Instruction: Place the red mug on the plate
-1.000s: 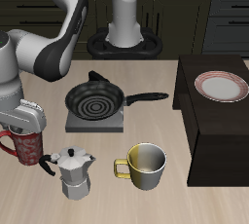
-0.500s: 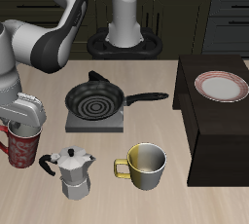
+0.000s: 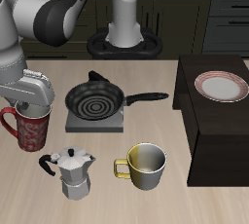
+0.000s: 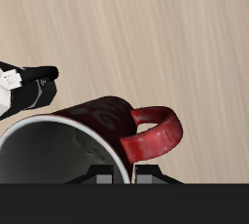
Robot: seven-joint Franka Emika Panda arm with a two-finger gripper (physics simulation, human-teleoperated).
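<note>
The gripper [image 3: 35,106] is seen closed on the rim of the red mug [image 3: 29,130], which is held upright just above the table [image 3: 146,204], beside the moka pot [image 3: 72,172]. Only in the wrist view are the fingertips [image 4: 119,172] seen pinching the rim beside the handle [image 4: 154,136]. Only in the exterior view are the plate [image 3: 222,87], on a dark raised block [image 3: 216,150], the frying pan [image 3: 95,99] and the yellow-olive mug [image 3: 146,166] shown.

1. The white and grey jointed robot arm [image 3: 53,14] reaches from its base at 12 o'clock down toward 9 o'clock.
2. Its grey two-finger gripper [image 3: 32,106] points downward, fingers closed on the rim of the red speckled mug [image 3: 30,127].
</note>
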